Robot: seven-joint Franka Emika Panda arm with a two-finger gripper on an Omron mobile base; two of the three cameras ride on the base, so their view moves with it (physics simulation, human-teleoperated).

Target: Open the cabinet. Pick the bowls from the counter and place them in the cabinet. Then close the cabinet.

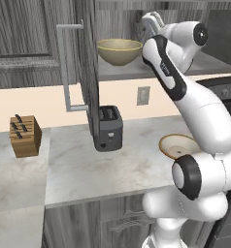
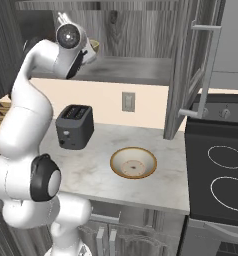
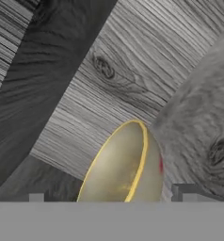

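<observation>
Bowls: two. Deep olive-yellow round bowl [image 1: 119,51]: upright on grey cabinet shelf [image 1: 137,70].
Shallow tan-rimmed speckled bowl [image 2: 133,163]: upright on marble tabletop [image 2: 91,170], toaster's 4 o'clock.
Gripper [image 1: 153,23]: jaws spread, empty.

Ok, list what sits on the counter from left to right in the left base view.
knife block → toaster → tan-rimmed bowl

Arm [image 1: 185,97] raised high, fingers [image 3: 182,193] spread wide.
</observation>
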